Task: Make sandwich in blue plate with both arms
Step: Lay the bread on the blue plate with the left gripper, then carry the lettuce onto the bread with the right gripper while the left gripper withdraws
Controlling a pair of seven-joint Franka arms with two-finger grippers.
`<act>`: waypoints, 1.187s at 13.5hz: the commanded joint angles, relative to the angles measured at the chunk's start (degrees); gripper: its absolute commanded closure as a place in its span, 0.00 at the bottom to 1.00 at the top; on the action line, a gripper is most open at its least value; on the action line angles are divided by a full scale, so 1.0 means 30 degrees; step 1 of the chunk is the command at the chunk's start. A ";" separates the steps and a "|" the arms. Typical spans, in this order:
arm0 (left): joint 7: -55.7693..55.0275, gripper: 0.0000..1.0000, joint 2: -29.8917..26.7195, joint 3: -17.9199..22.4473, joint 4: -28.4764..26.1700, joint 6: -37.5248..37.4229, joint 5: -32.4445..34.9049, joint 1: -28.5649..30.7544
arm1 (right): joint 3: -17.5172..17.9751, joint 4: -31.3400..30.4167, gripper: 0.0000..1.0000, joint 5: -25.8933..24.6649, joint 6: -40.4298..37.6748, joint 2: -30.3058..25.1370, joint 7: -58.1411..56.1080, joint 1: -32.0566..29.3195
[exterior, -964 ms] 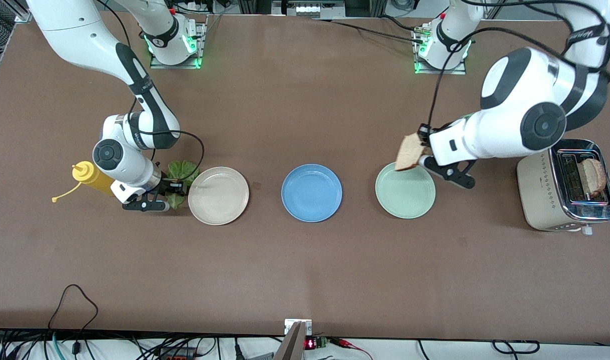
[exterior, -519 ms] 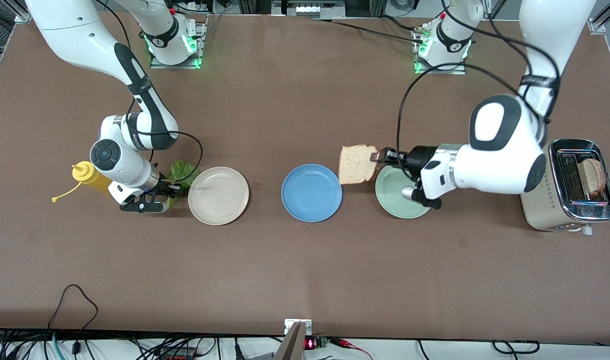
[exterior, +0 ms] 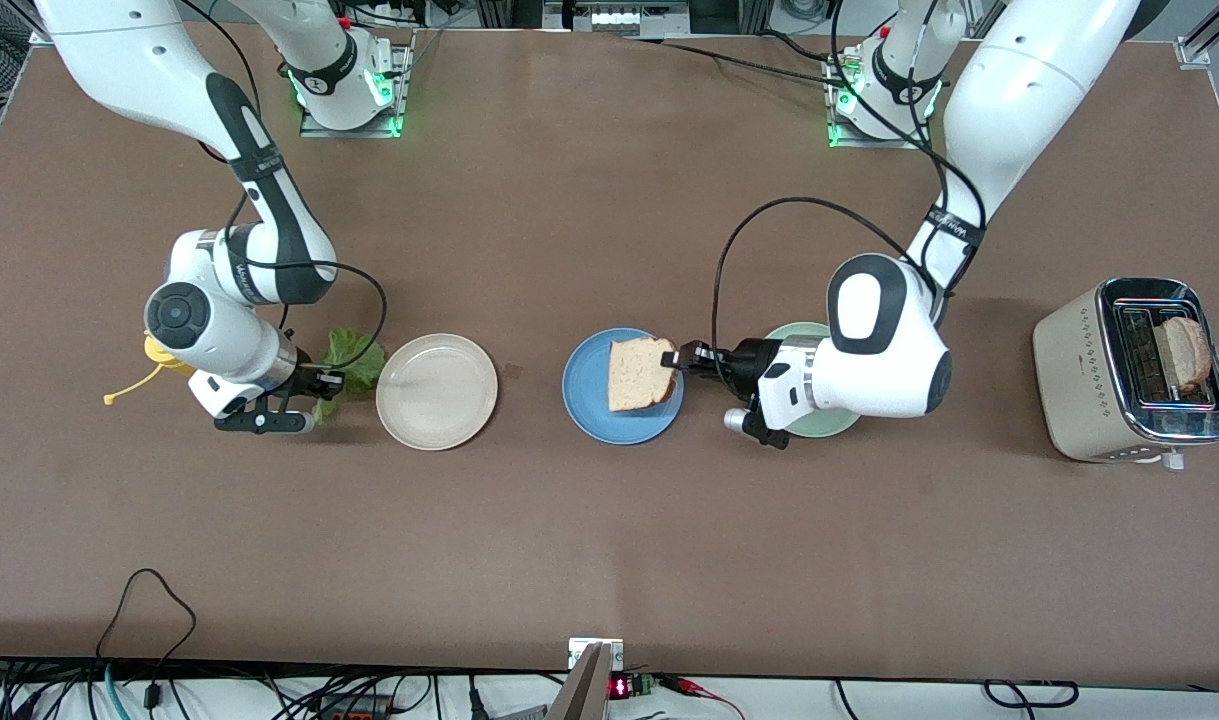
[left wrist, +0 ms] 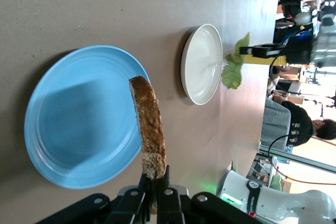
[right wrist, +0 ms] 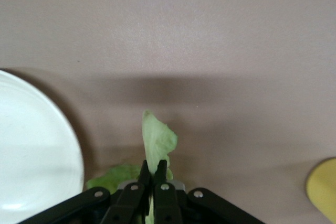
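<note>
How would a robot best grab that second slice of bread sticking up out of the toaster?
By its top edge, coming straight down from above. The slice stands upright in the toaster slot, so only its crust end pokes out; fingers would close across its thin faces.

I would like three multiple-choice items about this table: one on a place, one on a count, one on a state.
1. The bread slice in the left claw is over:
A. the blue plate
B. a red tray
C. the bare table

2. Plates on the table:
A. two
B. three
C. five

3. The right claw is:
A. wide open
B. shut on the lettuce leaf
C. shut on a spoon

Answers: 1 A, the slice hangs above the blue plate. 2 B, blue, cream plate and green plate. 3 B, its fingers pinch the leaf.
</note>
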 commanded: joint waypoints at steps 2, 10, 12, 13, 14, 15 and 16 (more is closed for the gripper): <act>0.3725 1.00 0.1355 -0.0040 0.0266 0.0375 -0.1775 0.0084 | 0.0129 0.1868 1.00 0.0003 -0.3922 -0.0866 0.0074 -0.0020; 0.4583 0.00 0.2208 0.0047 -0.0057 0.2693 -0.2569 -0.0826 | 0.0363 0.3543 1.00 0.1844 -0.5779 -0.0750 0.7096 0.2582; 0.4553 0.00 0.0868 0.0368 -0.1165 0.2604 -0.1609 -0.0590 | 0.0363 0.3893 1.00 0.2404 -0.5691 -0.0575 0.8972 0.3607; 0.4466 0.00 -0.0272 0.0862 -0.1810 0.2575 -0.0035 -0.0590 | 0.0363 0.4214 1.00 0.2929 -0.5575 -0.0283 1.0201 0.3932; 0.4320 0.00 -0.1270 0.1215 -0.2338 0.2488 0.1808 -0.0590 | 0.0363 0.4595 1.00 0.3659 -0.5545 0.0010 1.1344 0.4225; 0.4290 0.00 -0.2121 0.1509 -0.2749 0.1704 0.3102 -0.0387 | 0.0363 0.5092 1.00 0.4624 -0.5544 0.0332 1.2284 0.4692; 0.4260 0.00 -0.2680 0.2092 -0.2812 0.0507 0.4391 -0.0182 | 0.0363 0.5590 1.00 0.5590 -0.5515 0.0828 1.3424 0.5190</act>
